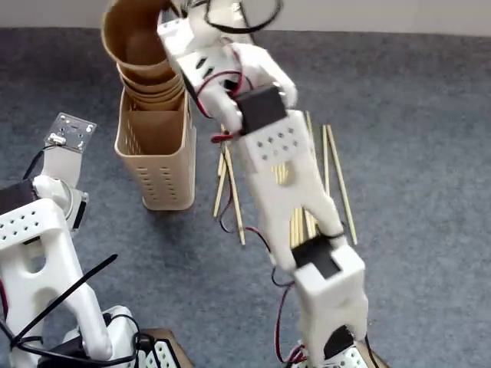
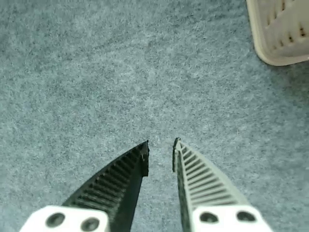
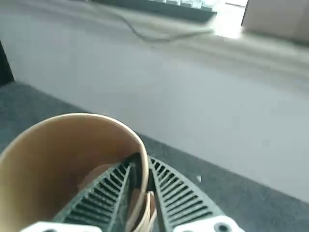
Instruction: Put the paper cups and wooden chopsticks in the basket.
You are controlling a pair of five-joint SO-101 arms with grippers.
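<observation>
My right gripper is shut on the rim of a brown paper cup, with one finger inside the cup and one outside. In the high view this cup hangs above a stack of paper cups that stands in the beige slotted basket. Wooden chopsticks lie loose on the grey carpet, some beside the basket and some on the far side of the right arm, partly hidden under it. My left gripper is open over bare carpet, with a corner of the basket a little way off.
The right arm stretches across the middle of the carpet over the chopsticks. The left arm stands at the near left. A pale wall edge runs along the far side of the carpet.
</observation>
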